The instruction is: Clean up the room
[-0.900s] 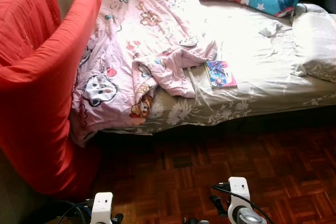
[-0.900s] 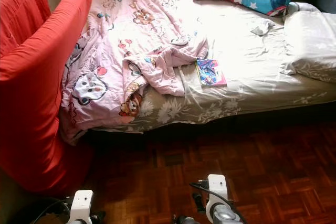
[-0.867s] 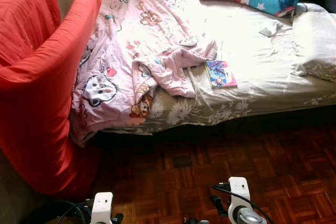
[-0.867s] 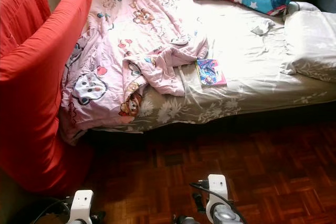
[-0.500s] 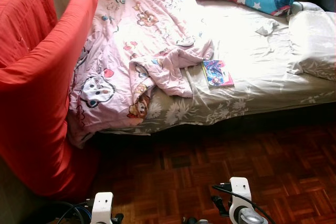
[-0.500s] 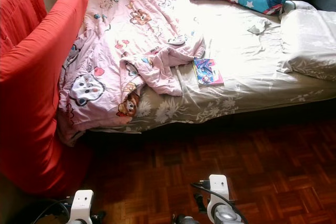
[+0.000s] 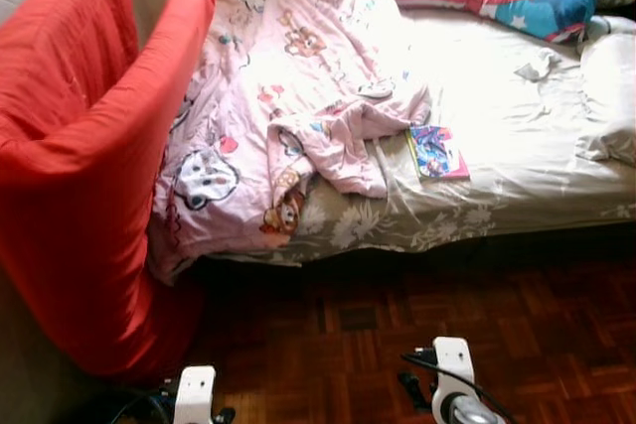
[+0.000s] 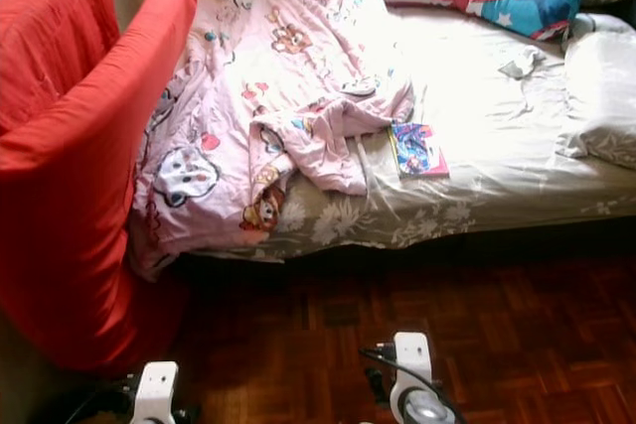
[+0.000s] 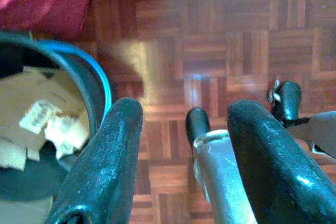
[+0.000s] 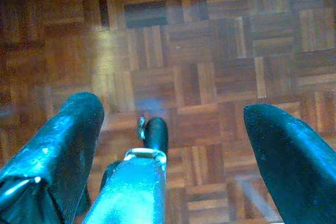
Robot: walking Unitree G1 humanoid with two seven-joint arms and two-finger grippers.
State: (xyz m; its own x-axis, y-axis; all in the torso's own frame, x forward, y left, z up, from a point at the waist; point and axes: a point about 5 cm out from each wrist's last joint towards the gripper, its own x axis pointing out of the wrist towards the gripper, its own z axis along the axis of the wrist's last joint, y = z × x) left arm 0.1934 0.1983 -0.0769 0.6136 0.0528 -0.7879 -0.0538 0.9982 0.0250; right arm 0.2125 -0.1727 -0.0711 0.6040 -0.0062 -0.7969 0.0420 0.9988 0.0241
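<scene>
Facing the unmade bed, both pincers empty

Looking from the head views, the whole scene has slid rightward since a moment ago (the camera turned, nothing on the bed moved); the rumpled pink duvet (image 7: 288, 106) and small book (image 7: 437, 153) lie on the bed (image 7: 517, 196), untouched. Left wrist view: the left gripper (image 9: 184, 156) hangs parted, holding nothing, beside a blue-rimmed bin (image 9: 102, 85). Right wrist view: the right gripper (image 10: 173, 145) gapes wide, empty, over parquet (image 10: 210, 77).
</scene>
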